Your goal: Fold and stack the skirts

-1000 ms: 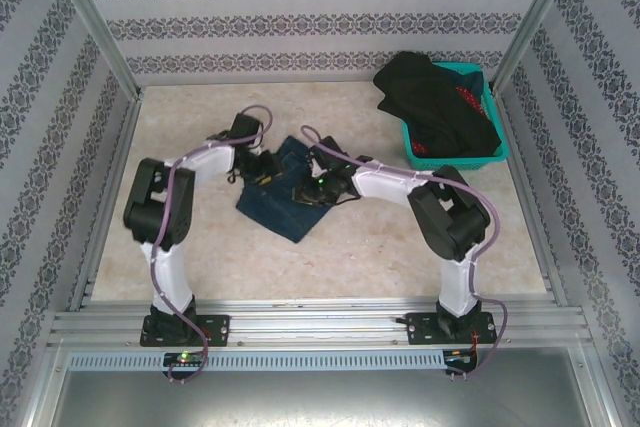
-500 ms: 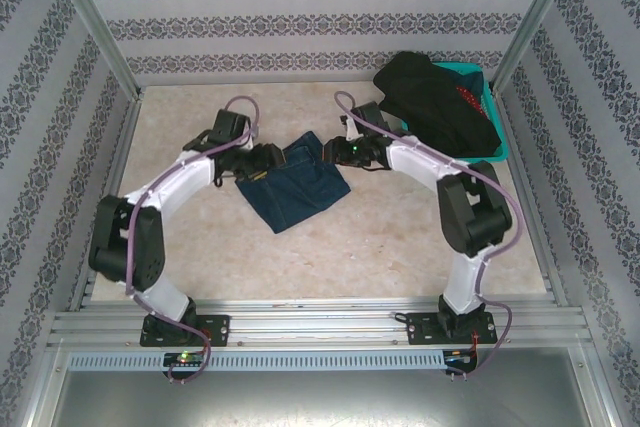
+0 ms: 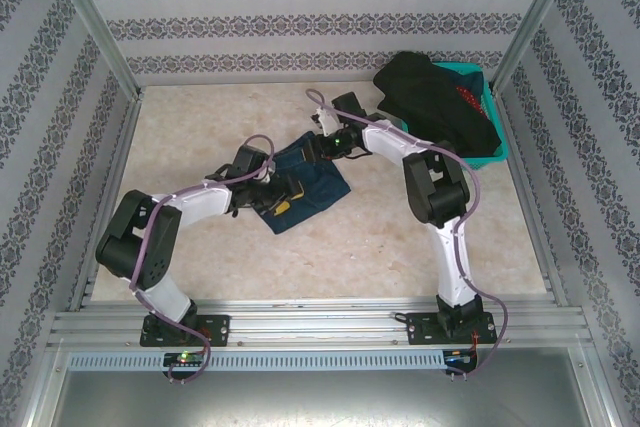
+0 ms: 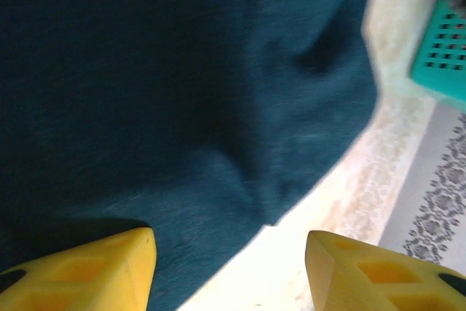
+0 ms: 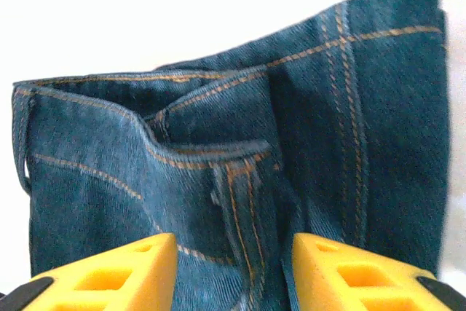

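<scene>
One blue denim skirt (image 3: pixel 315 187) lies folded near the middle of the tabletop (image 3: pixel 200 117), its corners pointing toward the edges. One teal basket (image 3: pixel 452 159) sits in the far right corner. One black skirt (image 3: pixel 435 102) is heaped over its rim, and a patch of one red dotted skirt (image 3: pixel 463 97) shows beside it. Two arms reach in. The left gripper (image 3: pixel 272 187) is over the skirt's left side. In its wrist view the two yellow fingers (image 4: pixel 109 267) stand apart above the dark cloth's edge with nothing between them. The right gripper (image 3: pixel 318 144) is at the skirt's far corner. Its two fingers (image 5: pixel 109 278) are also parted, low over the stitched waistband, and grip nothing that can be seen. Bare tabletop runs along the whole left edge, the far edge left of the basket, and the near edge in front of the skirt. The right side is tight between basket and skirt.
</scene>
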You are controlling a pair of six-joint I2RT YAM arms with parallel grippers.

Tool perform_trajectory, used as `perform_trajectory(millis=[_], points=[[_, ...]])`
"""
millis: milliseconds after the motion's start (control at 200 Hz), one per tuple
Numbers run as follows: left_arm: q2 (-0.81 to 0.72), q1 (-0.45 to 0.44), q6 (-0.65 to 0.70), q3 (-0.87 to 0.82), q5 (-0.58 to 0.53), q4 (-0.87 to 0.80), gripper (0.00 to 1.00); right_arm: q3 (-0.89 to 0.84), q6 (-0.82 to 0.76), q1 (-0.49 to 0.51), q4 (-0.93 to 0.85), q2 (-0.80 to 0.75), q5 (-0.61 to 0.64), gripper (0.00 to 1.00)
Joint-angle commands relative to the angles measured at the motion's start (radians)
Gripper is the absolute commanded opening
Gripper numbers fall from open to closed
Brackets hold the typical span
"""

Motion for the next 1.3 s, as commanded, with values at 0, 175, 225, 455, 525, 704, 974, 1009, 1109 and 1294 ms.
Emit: perform_trajectory(millis=[0,175,225,455,525,704,974,1009,1109,1294], points=[[0.008,-0.005,-0.03,-0.053,-0.043,-0.019,0.58,0.079,-0.038,0.029,-0.046,0.053,-0.045,0.44],[0.008,0.008,0.03,-0.089,-0.081,-0.107,0.59,0.059,-0.023,0.06,0.064,-0.074,0.087,0.04],[0.0,0.02,0.043,-0.111,-0.072,-0.114,0.59,0.042,-0.008,0.064,0.107,-0.135,0.113,0.02],[-0.022,0.066,0.156,-0.148,-0.088,-0.185,0.59,0.139,-0.032,0.112,0.065,-0.05,0.368,0.12],[-0.011,0.067,0.174,-0.141,-0.086,-0.199,0.59,0.302,-0.027,0.11,-0.073,0.066,0.392,0.26],[-0.028,0.071,0.158,-0.147,-0.092,-0.178,0.6,0.328,-0.023,0.091,-0.126,0.029,0.262,0.5],[-0.039,0.076,0.128,-0.122,-0.031,-0.174,0.65,-0.138,-0.089,-0.038,-0.123,-0.196,0.006,0.53],[-0.05,0.074,0.12,-0.112,0.011,-0.166,0.67,-0.181,-0.088,-0.046,-0.132,-0.213,-0.004,0.52],[-0.13,0.048,0.108,-0.058,0.055,-0.186,0.73,-0.282,-0.074,-0.049,-0.15,-0.259,0.039,0.53],[-0.202,0.012,0.096,0.021,0.025,-0.246,0.84,-0.394,0.05,-0.052,-0.126,-0.288,0.005,0.56]])
